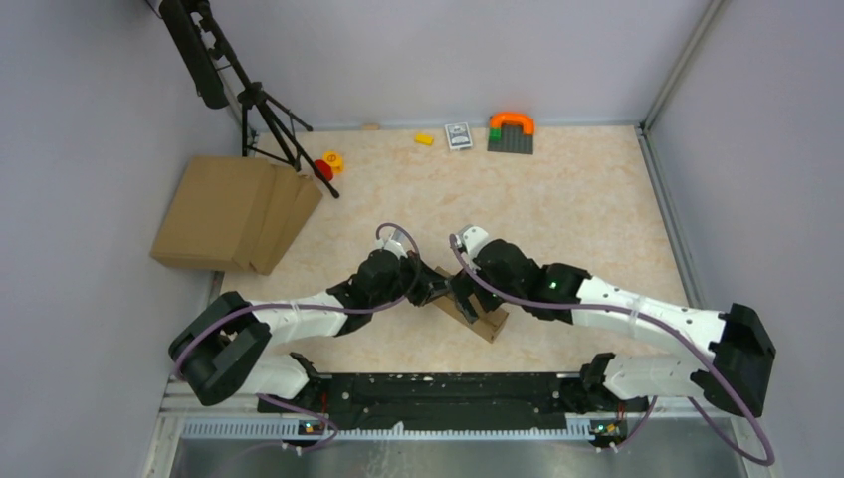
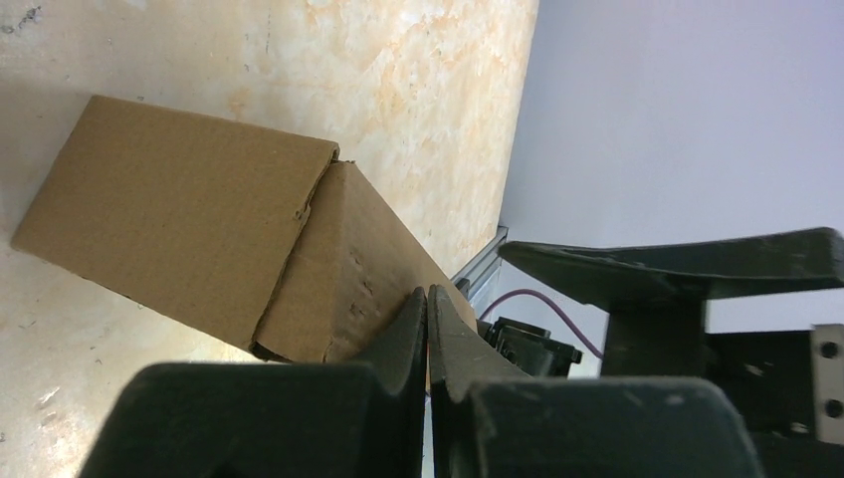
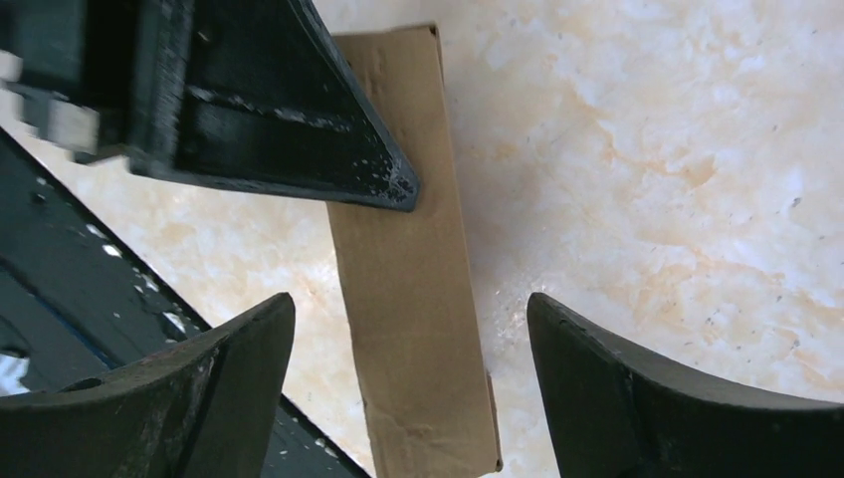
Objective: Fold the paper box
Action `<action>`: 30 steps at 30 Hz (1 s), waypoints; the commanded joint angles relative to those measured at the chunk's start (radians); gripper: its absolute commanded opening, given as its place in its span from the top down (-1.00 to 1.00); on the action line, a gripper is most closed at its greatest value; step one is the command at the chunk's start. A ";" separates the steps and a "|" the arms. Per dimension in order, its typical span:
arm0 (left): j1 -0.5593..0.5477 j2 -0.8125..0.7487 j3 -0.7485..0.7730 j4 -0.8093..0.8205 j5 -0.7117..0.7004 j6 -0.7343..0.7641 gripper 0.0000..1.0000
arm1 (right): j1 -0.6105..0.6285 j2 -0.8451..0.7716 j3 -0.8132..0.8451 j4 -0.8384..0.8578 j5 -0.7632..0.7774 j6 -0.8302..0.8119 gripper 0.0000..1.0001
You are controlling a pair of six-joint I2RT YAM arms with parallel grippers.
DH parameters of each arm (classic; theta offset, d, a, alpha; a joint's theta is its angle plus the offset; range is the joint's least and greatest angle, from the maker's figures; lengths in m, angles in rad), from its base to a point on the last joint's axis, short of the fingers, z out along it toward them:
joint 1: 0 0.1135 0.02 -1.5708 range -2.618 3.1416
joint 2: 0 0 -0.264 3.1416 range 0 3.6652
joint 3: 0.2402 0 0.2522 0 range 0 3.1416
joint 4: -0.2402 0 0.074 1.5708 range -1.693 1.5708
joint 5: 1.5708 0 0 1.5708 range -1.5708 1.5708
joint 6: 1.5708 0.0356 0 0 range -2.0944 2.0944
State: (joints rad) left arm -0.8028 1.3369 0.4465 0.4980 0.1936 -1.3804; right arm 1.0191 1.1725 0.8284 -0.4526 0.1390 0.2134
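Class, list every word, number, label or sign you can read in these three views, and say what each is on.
No text can be read in any view.
Too small to read: print on the small dark packet by the back wall.
No print shows on the paper box or the flat cardboard pile.

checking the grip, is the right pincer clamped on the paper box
No, the right pincer is spread wide, its fingers clear of the paper box on both sides.
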 commanded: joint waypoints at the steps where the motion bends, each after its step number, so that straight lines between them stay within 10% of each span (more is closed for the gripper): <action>1: -0.006 -0.009 -0.010 -0.046 -0.025 0.037 1.00 | 0.010 -0.069 0.091 -0.053 0.031 0.035 -0.57; 8: -0.007 -0.008 -0.006 -0.050 -0.022 0.037 1.00 | 0.008 -0.154 0.092 -0.153 0.062 0.118 0.73; 11: -0.009 -0.011 -0.006 -0.052 -0.023 0.038 1.00 | 0.008 -0.156 0.080 -0.204 0.053 0.168 1.00; 30: -0.016 -0.010 0.003 -0.065 -0.033 0.038 1.00 | 0.007 -0.198 -0.014 -0.242 0.040 0.281 1.00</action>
State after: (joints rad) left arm -0.8120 1.3369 0.4469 0.4919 0.1806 -1.3766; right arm 1.0191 0.9791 0.7475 -0.6605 0.1509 0.4946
